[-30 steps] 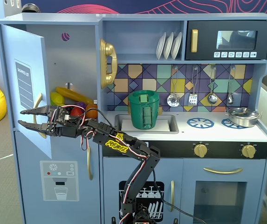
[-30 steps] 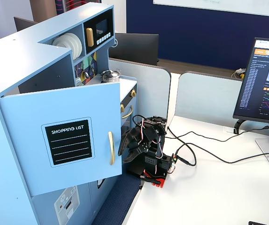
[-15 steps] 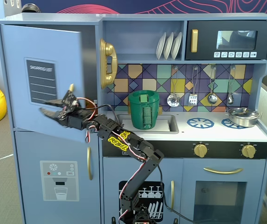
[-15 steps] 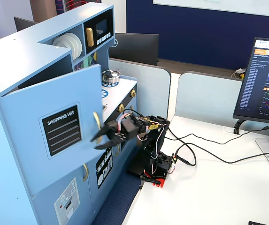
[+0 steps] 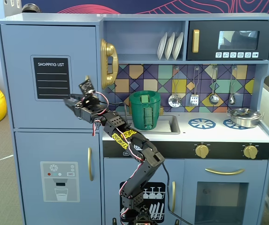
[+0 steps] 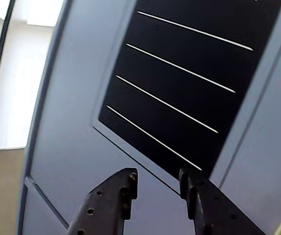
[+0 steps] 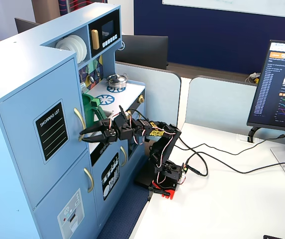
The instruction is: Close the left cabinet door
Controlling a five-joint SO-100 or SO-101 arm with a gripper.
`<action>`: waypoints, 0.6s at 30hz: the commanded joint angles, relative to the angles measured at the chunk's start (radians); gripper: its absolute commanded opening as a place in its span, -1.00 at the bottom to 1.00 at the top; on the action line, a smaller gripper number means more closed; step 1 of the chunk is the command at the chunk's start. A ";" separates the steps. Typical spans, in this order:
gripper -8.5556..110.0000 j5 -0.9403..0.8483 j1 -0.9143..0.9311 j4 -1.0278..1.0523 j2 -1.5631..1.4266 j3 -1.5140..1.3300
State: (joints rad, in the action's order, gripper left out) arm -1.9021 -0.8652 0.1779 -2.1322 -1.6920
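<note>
The left cabinet door (image 5: 49, 47) is light blue with a black "SHOPPING LIST" panel (image 5: 52, 77) and a curved gold handle (image 5: 108, 63). It looks flush with the cabinet front in both fixed views; it also shows in a fixed view (image 7: 28, 124). My gripper (image 5: 69, 101) is open and empty, its tips just in front of the door below the panel's right corner. In the wrist view the gripper (image 6: 157, 178) points at the door (image 6: 81, 147) right under the panel (image 6: 189, 73). In a fixed view the gripper (image 7: 85, 132) is beside the handle (image 7: 79, 121). I cannot tell whether it touches.
A lower door with a dispenser graphic (image 5: 59, 180) sits under the left door. A green pot (image 5: 145, 109) stands in the sink behind my arm. A microwave (image 5: 230, 40) is at top right. The arm base (image 7: 164, 177) sits on a white table (image 7: 222, 209) with cables and a monitor (image 7: 281, 84).
</note>
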 commanded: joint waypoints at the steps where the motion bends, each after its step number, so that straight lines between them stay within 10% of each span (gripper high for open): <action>1: -0.86 0.063 0.087 -0.038 0.035 0.080; 18: -0.86 0.051 -0.026 0.107 -0.209 -0.120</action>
State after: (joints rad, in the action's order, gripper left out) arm -1.8392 -0.8422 0.2178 -2.2028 -1.7840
